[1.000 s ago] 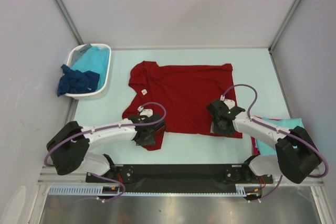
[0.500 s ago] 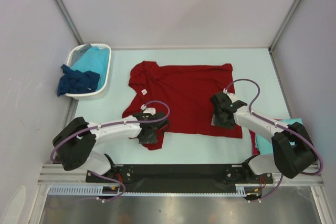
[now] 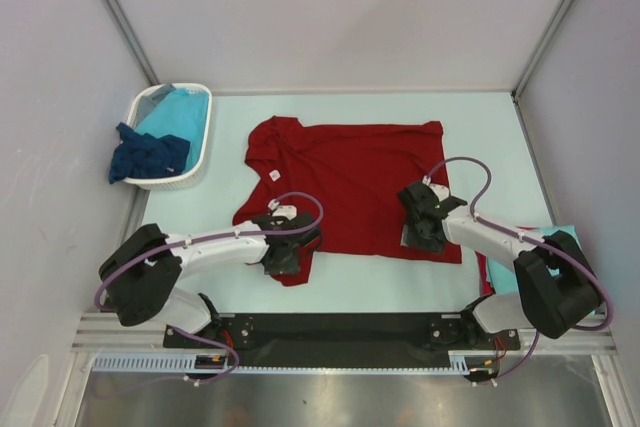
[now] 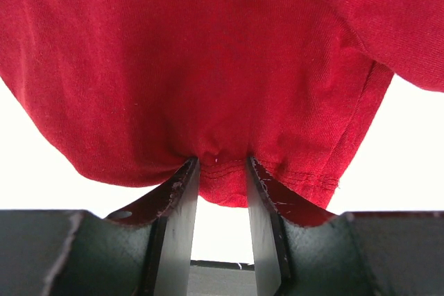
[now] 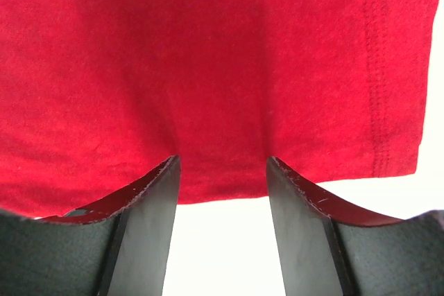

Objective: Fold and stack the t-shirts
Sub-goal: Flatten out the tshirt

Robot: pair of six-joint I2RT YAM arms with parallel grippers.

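Observation:
A dark red t-shirt [image 3: 350,182] lies spread flat in the middle of the table, collar to the left. My left gripper [image 3: 287,253] sits low on its near-left sleeve. In the left wrist view the gripper [image 4: 220,161] stands partly open, and the stitched sleeve hem [image 4: 229,181] is puckered between the fingertips. My right gripper [image 3: 418,232] is at the shirt's near-right corner. In the right wrist view the gripper [image 5: 220,159] is open, its tips at the cloth just inside the near side edge.
A white basket [image 3: 196,173] stands at the far left, holding a turquoise shirt [image 3: 180,112], with a navy one [image 3: 148,155] draped over its rim. Turquoise cloth [image 3: 503,279] and a red edge [image 3: 485,272] lie under my right arm at the table's right side.
My left gripper has slid a little right onto the sleeve and its jaws have narrowed slightly. My right gripper has shifted a little left along the near side edge. The shirt has not moved.

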